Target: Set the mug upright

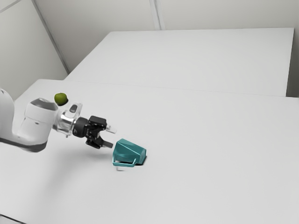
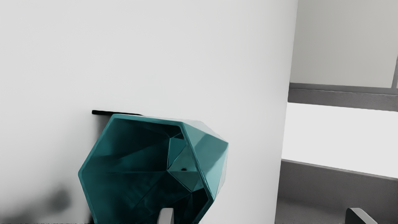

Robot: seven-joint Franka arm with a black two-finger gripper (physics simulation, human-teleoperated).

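The faceted teal mug lies on its side on the smooth white table, just in front of my black two-finger gripper. Its open hexagonal mouth faces back toward me, so I can look right into the angular inside, while the narrower base points away, toward the exterior view's right. The angular teal handle sits low along the mug's flank on the side nearer the exterior camera. My fingers are spread well apart with nothing clamped between them. The mug isn't centred between them, though: from the wrist camera, one fingertip overlaps the mouth, and the other stands off past the outside of the mug. Whether that first tip touches the rim or just hangs near it, I can't tell. The white and grey arm comes in from the exterior view's left, reaching out low over the table, with a soft shadow spread on the white surface. Beyond my wrist, toward the exterior view's upper left, a round green apple-like fruit rests on the table, well apart from the mug. Farther back, another flat white surface stretches toward the pale grey wall.
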